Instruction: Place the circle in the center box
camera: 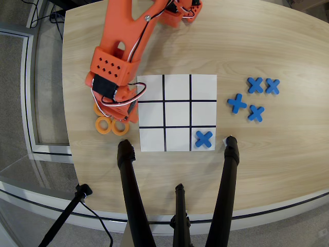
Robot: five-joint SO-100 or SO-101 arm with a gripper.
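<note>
**Gripper low over the rings, its jaws hidden**

The gripper (110, 110) hung at the left edge of the white board (177, 83) in the overhead view, pointed down among the orange rings, and its own orange body and black motor covered the fingertips, so I cannot tell whether the jaws stood wide, narrow or closed on anything. Just below it lay two rings in plain sight: one circle (104, 125) to its lower left and another ring (121, 127) touching that one on the right. A further ring (97, 109) showed only as an orange sliver under the gripper's left side; how many more sat beneath could not be made out.

The arm (131, 31) came in from the top of the view, slanting down and to the left, its base cut off by the upper edge, with red and white wires looping at the wrist.

To the right of the gripper, the center box (177, 113) stood bare. Further off, to the gripper's lower right, a blue X (204, 139) sat in the board's bottom right cell. Well beyond the board, four more blue X pieces (255, 99) lay on the wooden table (267, 46). Black tripod legs (128, 195) crossed the foreground.
</note>
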